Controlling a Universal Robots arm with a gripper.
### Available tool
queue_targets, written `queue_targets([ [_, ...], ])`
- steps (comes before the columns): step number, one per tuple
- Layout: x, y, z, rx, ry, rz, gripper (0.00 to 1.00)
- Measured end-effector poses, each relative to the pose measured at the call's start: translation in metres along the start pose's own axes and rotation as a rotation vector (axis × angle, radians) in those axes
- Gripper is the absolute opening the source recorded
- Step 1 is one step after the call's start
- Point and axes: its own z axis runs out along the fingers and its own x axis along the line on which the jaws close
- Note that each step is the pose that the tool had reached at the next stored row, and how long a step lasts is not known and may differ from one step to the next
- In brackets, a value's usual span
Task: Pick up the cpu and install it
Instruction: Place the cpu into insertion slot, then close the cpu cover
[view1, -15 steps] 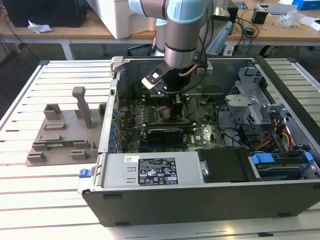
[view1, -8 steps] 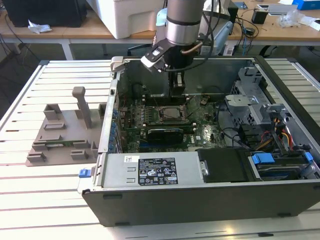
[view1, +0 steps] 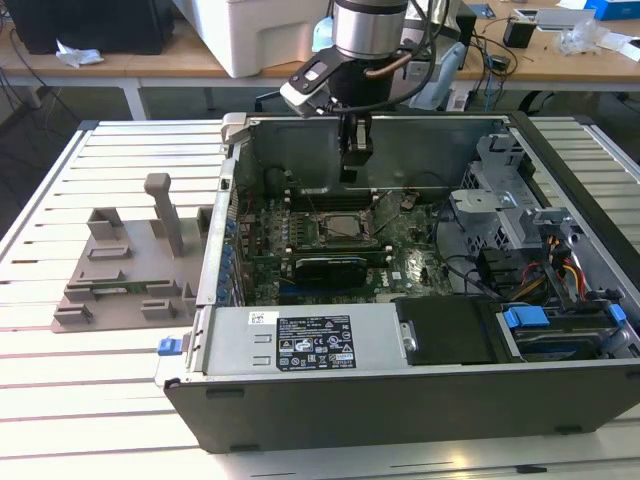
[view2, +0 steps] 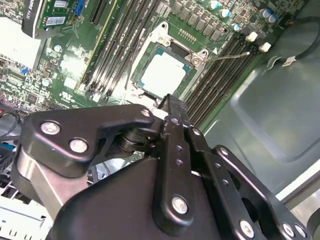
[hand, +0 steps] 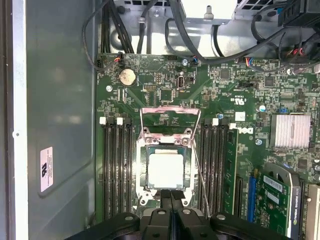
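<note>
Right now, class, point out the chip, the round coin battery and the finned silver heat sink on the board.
chip (hand: 166, 171): first wrist view, middle of its silvery top.
coin battery (hand: 127, 76): first wrist view, centre of its round face.
heat sink (hand: 291, 131): first wrist view, middle of its fins.

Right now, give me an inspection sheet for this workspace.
Surface: white slatted table carrying an open computer case.
Job's things: cpu lies in the motherboard socket, retention frame raised.
Clutter: grey fixture blocks beside the case, at the exterior view's left.
Grippers: hand shut, empty, above the socket.
Cables: black cables at the board's edge; coloured wires near the drive bays.
Surroundings: benches with equipment behind.
</note>
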Motion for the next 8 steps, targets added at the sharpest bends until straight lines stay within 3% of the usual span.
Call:
queue_targets([
  [6, 0.0, 0.0002, -0.0001, 0.0001, 0.0, 0.0, 0.11],
  [8, 0.0, 0.0058, -0.0004, 0.0003, -0.0003, 0.0, 0.11],
])
